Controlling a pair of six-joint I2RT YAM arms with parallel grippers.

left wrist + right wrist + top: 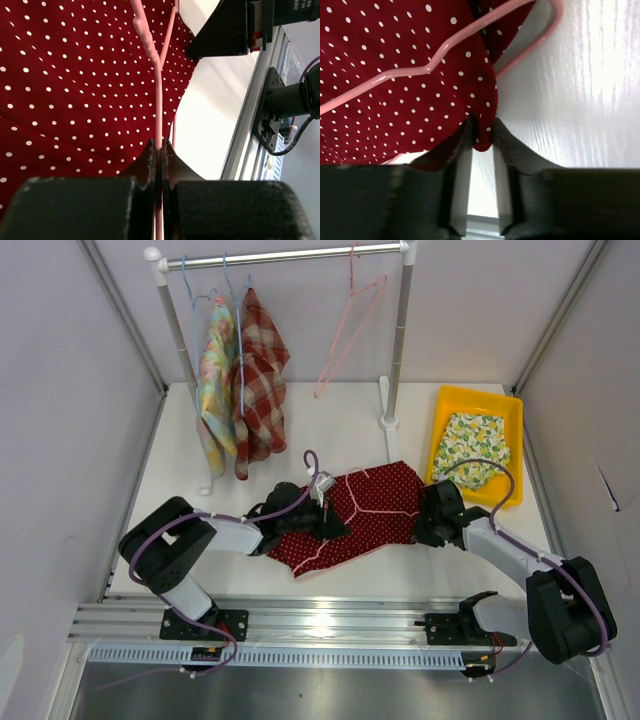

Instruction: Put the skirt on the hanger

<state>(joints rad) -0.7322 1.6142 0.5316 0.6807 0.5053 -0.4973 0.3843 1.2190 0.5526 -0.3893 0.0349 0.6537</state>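
The red dotted skirt [362,512] lies flat between both grippers, the pink hanger [159,90] on it. The left gripper [159,150] pinches the hanger wire; the right gripper [482,132] nips the skirt's edge.

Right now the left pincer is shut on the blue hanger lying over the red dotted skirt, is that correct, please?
Not quite: the hanger is pink, not blue, as the left wrist view shows. The left pincer is indeed shut on it, over the red dotted skirt.
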